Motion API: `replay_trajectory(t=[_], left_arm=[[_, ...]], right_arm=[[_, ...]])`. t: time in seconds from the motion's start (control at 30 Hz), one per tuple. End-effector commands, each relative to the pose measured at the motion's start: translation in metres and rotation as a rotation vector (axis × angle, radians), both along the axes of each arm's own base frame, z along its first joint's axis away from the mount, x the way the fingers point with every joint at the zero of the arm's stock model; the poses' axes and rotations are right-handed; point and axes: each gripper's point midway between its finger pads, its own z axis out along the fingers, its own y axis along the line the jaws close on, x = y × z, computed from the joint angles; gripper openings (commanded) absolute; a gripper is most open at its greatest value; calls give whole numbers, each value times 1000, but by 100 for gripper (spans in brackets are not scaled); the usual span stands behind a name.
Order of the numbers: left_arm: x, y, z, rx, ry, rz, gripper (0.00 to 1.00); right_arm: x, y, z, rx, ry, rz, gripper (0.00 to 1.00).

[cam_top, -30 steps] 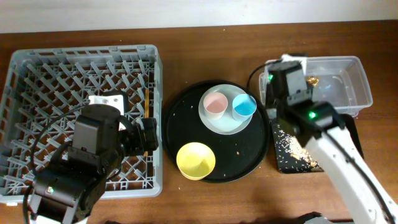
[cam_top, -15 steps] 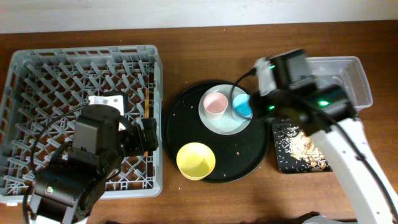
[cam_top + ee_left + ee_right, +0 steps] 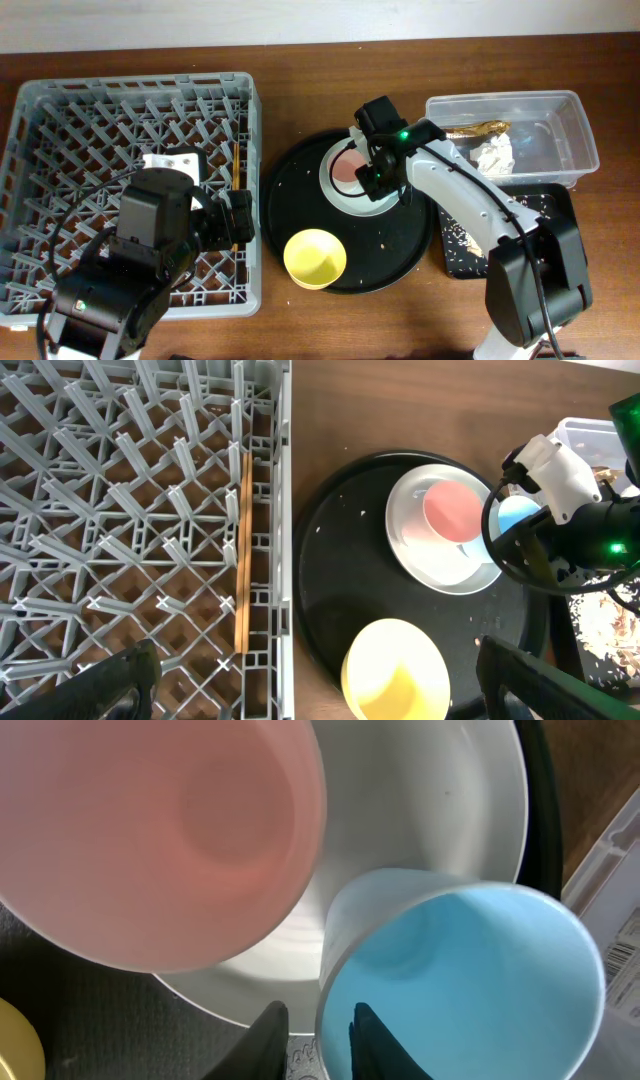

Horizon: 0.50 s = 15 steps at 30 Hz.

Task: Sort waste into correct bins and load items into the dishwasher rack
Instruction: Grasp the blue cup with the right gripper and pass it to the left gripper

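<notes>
Straddles round rim of smooth light blue cup [image 3: 518,518] with right gripper [image 3: 318,1012] fingers narrowly parted, on glossy pale plate [image 3: 430,565], 3 o'clock of pink cup [image 3: 455,510]. Spreads left gripper [image 3: 318,650] wide, empty.

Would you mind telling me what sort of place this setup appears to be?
Probably a mock dish-clearing station on a wooden table, not a real kitchen: a grey dishwasher rack, a round black tray carrying a pink cup and yellow bowl, and a clear tub holding crumpled tissue.
</notes>
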Motion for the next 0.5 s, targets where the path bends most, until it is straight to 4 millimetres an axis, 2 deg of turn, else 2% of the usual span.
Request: replay_trajectory(t=[0.0,0.03,0.07,0.1,0.17,0.23,0.33,0.4,0.43,0.47], left_arm=[[0,1,3,6,-13,-2,99],[0,1,3,6,-13,-2,99],[0,1,3,6,-13,-2,99],[0,1,3,6,-13,-2,99],[0,1,3,6,-13,-2,100],[0,1,3,6,-13,-2,99],[0,1,3,6,-13,-2,99],[0,1,3,6,-13,-2,99],[0,1,3,6,-13,-2,99],[0,1,3,6,-13,-2,99]], right_arm=[[-3,-3,-4,-25,14,2,23],[-5,-4,-5,-30,24,3,22],[-7,-5,-5,-33,32,3,7],[-8,-5,-5,-34,33,3,4],[-9,-6,-5,-35,38,3,4],[-10,-6,11,-35,38,3,4],[-18,11,105,114,-29,31,4],[-40,20,196,287,-157,74,4],[-58,23,235,405,-211,104,4],[-71,20,257,497,-238,116,4]])
